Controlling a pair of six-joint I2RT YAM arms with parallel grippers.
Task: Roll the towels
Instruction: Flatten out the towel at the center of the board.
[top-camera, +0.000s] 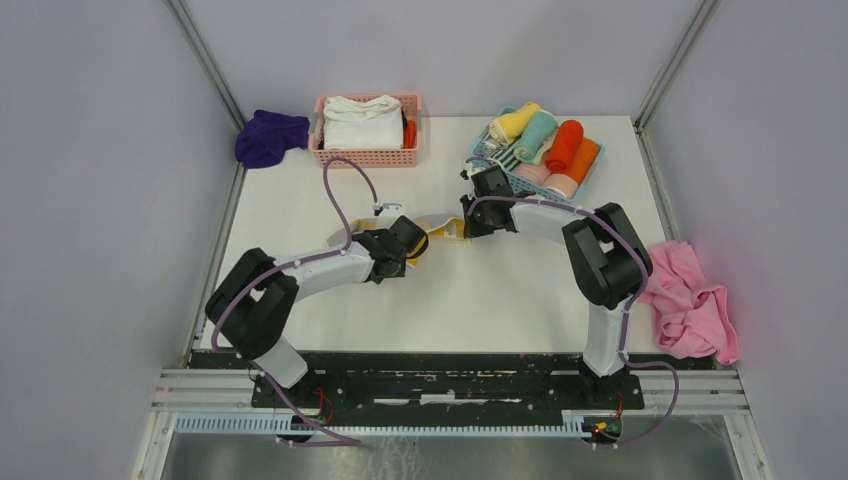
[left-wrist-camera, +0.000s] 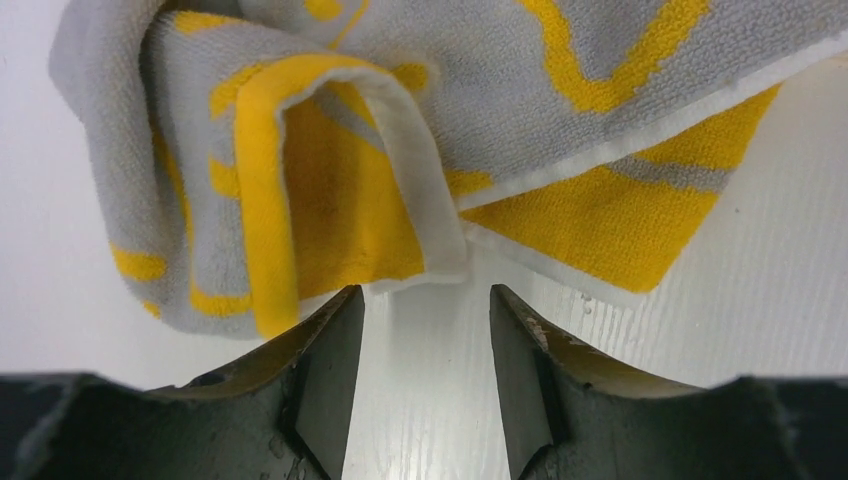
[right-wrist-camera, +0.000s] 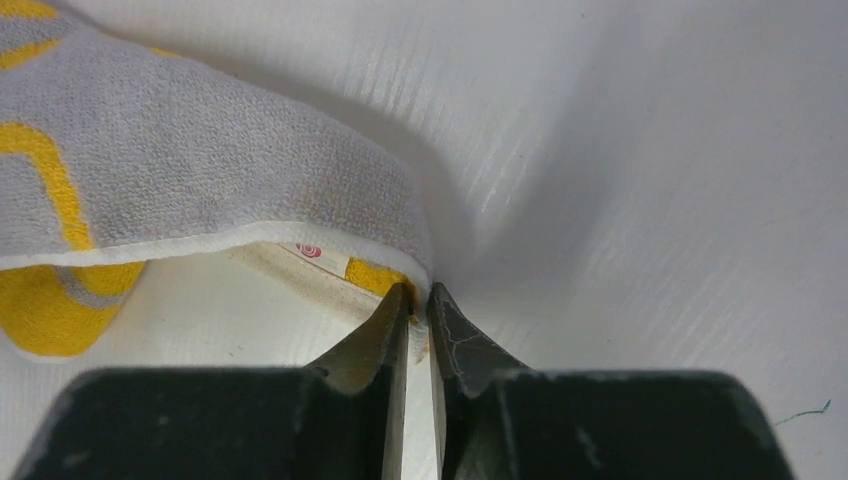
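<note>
**Top external view.** The yellow towel (top-camera: 441, 228) lies partly folded in the middle of the table (top-camera: 480, 300). It spans the gap between the left gripper (top-camera: 410, 247) and the right gripper (top-camera: 468, 226), one arm at each end, probably so that the cloth can be kept taut while it is worked. The purple towel (top-camera: 270, 137) sits bunched at the far left corner, touching the pink basket (top-camera: 365, 157) of white cloths (top-camera: 355, 125); it is not yet rolled. Rolled towels (top-camera: 550, 145) fill the blue basket (top-camera: 592, 172), and a pink cloth (top-camera: 690, 300) lies crumpled at the right edge.

**Left wrist view.** The jaws stand moderately apart with only bare table between them. Their tips are just short of a doubled-over fold of the yellow towel, apparently placed to take or tuck that fold as the start of a roll.

**Right wrist view.** The jaws are nearly closed, pinching the towel's white-hemmed corner beside a small red-printed label (right-wrist-camera: 312, 250). This grip probably anchors the opposite end.
</note>
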